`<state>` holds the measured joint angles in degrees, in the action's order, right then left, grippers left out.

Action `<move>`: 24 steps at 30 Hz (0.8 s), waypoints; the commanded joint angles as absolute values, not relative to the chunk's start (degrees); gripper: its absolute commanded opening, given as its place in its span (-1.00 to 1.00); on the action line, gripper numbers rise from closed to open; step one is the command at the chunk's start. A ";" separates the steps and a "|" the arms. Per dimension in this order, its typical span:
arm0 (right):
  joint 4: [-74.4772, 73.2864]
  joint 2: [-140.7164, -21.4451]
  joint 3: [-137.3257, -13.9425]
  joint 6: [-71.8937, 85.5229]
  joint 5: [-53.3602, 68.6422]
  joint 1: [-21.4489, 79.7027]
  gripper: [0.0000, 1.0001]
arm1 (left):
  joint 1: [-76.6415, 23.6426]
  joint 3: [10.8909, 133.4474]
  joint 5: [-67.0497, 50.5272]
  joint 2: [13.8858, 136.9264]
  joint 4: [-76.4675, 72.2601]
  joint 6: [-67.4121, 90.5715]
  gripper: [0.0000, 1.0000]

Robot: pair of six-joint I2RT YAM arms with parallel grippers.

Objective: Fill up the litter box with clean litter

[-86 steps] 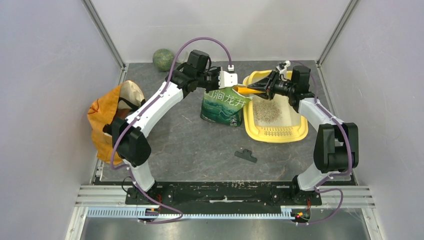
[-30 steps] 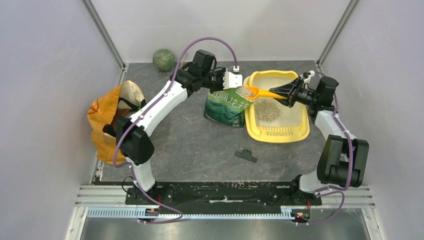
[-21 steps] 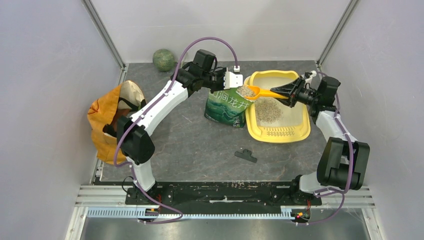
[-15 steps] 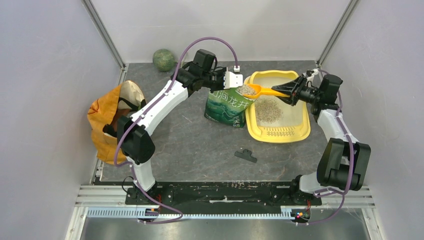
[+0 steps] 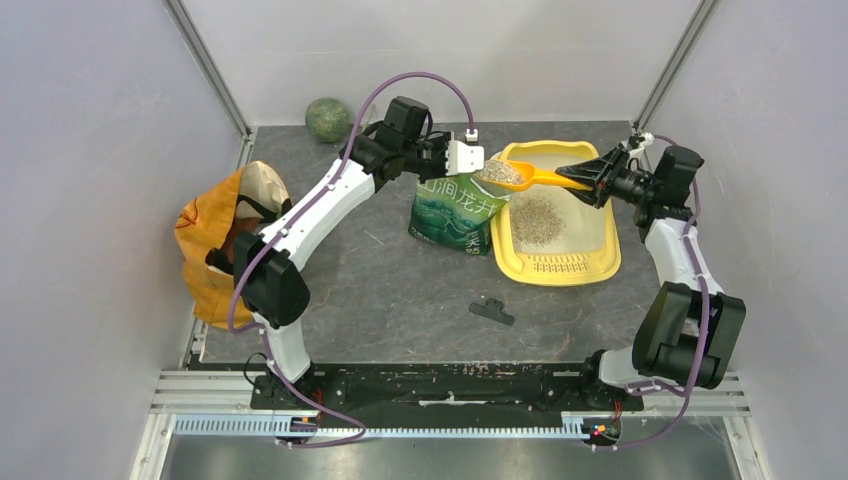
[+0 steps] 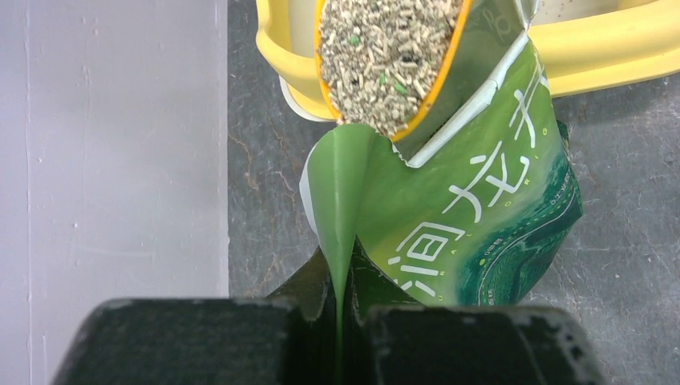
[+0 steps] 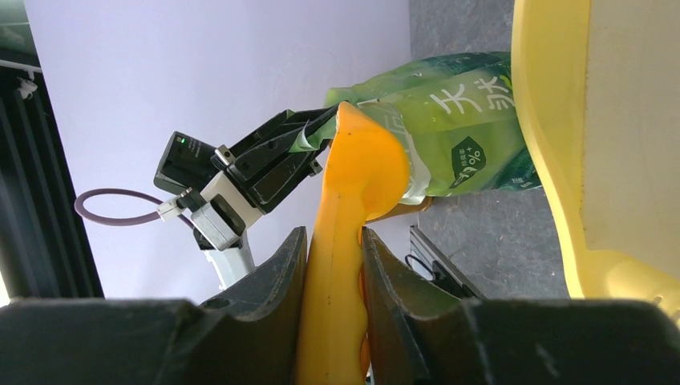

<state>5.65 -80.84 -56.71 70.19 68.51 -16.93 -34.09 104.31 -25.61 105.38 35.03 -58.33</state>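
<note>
The yellow litter box (image 5: 600,262) lies at the right of the table with a patch of clean litter (image 5: 538,212) in its basin. A green pouch (image 5: 452,215) stands against its left side. My left gripper (image 5: 462,170) is shut on the pouch's top edge, pinching a green flap (image 6: 341,281). My right gripper (image 5: 592,175) is shut on the handle of an orange scoop (image 5: 535,177). The scoop's bowl is heaped with clean litter (image 6: 385,56) and hangs over the pouch mouth, at the box's left rim (image 6: 609,48). In the right wrist view the scoop (image 7: 357,172) sits between my fingers.
An orange-yellow bag (image 5: 205,250) slumps at the table's left edge. A green ball (image 5: 326,118) rests in the far left corner. A small black part (image 5: 492,311) lies on the dark tabletop in front of the pouch. Walls and metal posts close in both sides.
The scoop went from dipping into the pouch to hanging level and full of litter. My right arm has drawn back to the right, carrying it slightly up. The left gripper has kept its hold.
</note>
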 commanded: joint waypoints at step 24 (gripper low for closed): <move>3.60 -78.31 -58.23 65.84 73.93 -33.74 -1.00 | -33.84 107.23 -26.55 105.21 34.01 -61.17 -0.96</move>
<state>4.64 -79.55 -53.91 68.27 72.27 -31.09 -34.11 104.53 -25.67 105.41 35.59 -58.87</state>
